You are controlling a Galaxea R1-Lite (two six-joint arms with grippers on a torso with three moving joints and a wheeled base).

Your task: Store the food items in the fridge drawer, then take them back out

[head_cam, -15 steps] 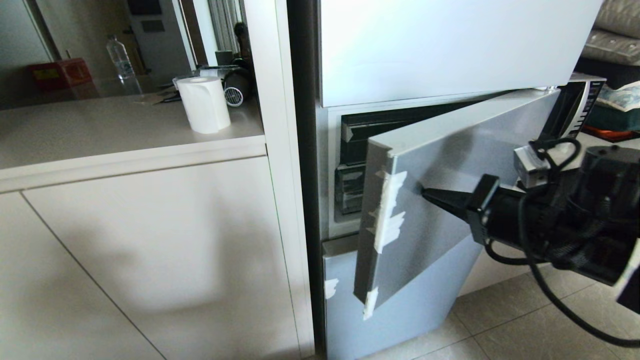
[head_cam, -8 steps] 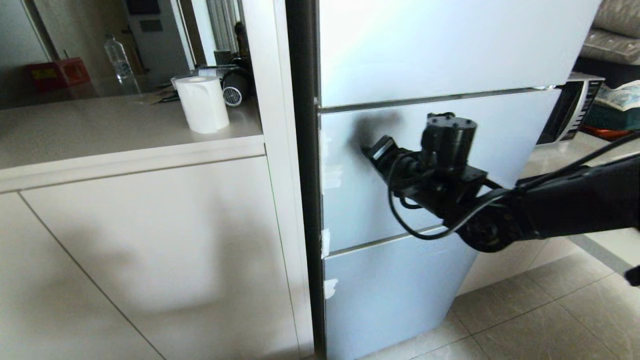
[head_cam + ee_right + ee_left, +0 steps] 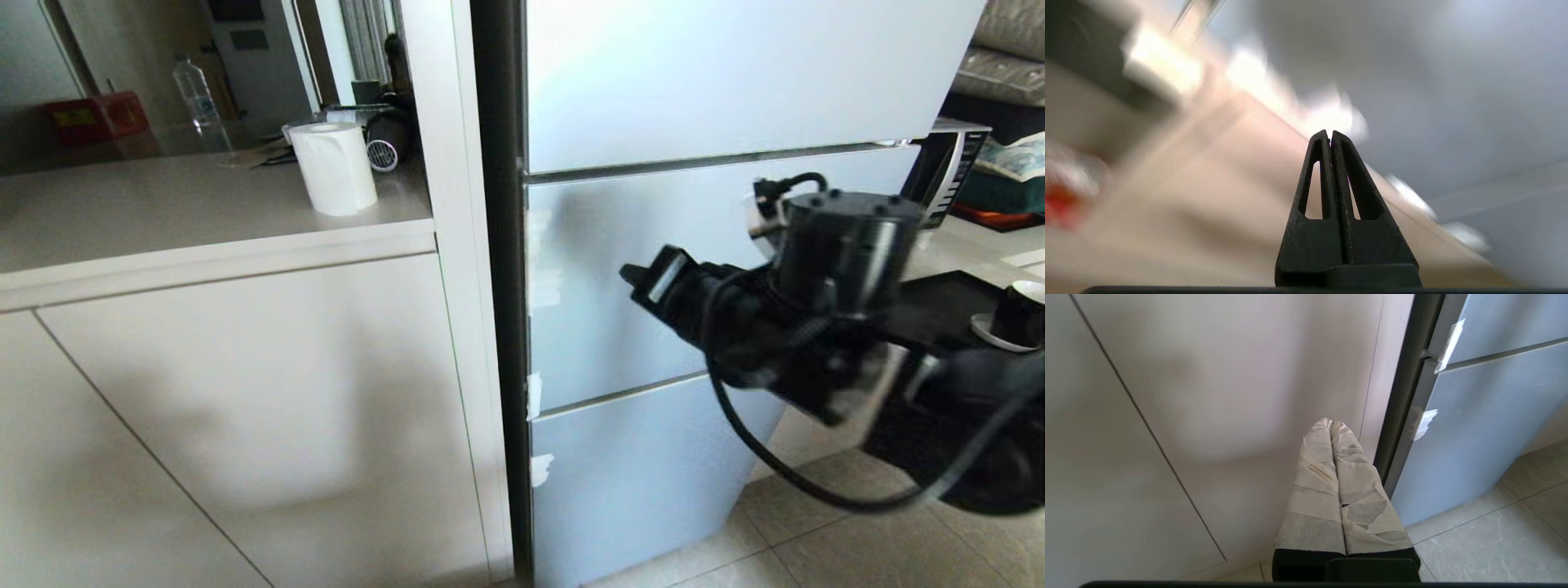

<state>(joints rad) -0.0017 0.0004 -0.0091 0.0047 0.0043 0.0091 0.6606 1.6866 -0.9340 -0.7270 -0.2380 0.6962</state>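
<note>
Head view: right gripper point(image 3: 633, 276) before the closed fridge door point(image 3: 620, 327), fingers pressed together, empty.
Left gripper point(image 3: 1332, 424): fingers together, beside the cabinet point(image 3: 1208, 396).
Food, drawer: unseen.

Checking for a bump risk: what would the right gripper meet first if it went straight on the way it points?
Probably the middle fridge door panel. The shut right gripper points at it, near the white tape on its edge. The gap between them is hard to judge.
</note>
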